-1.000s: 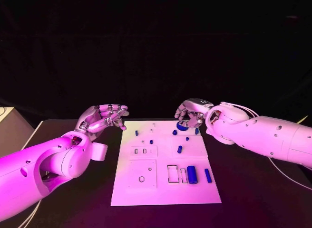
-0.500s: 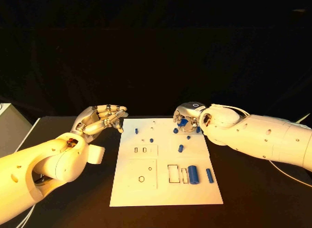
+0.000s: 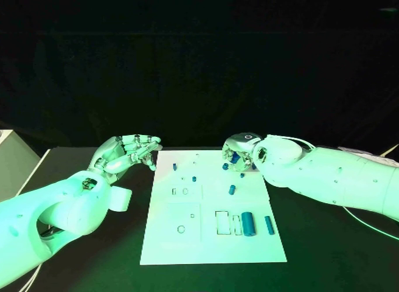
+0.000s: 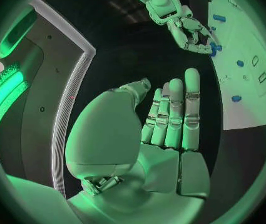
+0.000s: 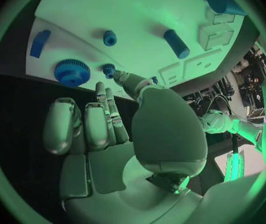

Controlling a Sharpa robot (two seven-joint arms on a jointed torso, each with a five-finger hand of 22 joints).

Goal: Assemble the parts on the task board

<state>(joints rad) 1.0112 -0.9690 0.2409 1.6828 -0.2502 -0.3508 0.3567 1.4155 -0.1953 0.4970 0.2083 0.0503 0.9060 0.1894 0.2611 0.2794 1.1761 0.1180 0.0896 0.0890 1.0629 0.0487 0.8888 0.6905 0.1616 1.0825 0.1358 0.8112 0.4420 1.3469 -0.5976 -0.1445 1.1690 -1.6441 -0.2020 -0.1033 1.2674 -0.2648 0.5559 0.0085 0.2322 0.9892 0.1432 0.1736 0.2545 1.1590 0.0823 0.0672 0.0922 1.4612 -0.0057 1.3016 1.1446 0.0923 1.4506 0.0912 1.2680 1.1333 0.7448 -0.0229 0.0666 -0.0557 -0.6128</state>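
Observation:
The white task board (image 3: 208,240) lies in the middle of the table, with small blue parts scattered on it. A thick cylinder (image 3: 249,223) and a slim bar (image 3: 269,224) lie at its near right. My right hand (image 3: 239,152) hovers low over the board's far right corner. In the right wrist view its fingers (image 5: 105,114) reach toward a large blue gear (image 5: 71,72) and a small gear (image 5: 108,69), gripping nothing. My left hand (image 3: 129,153) hangs just left of the board's far left corner, fingers half curled and empty.
More blue parts sit at the far half of the board: a short peg (image 3: 232,190), a small knob (image 3: 193,179) and a piece (image 3: 174,166) near the left edge. Rectangular slots (image 3: 221,222) and a round hole (image 3: 181,229) mark the near half.
My right hand has sunk a little toward the board's far right corner and now partly hides the blue gear in the head view. My left hand has hardly moved.

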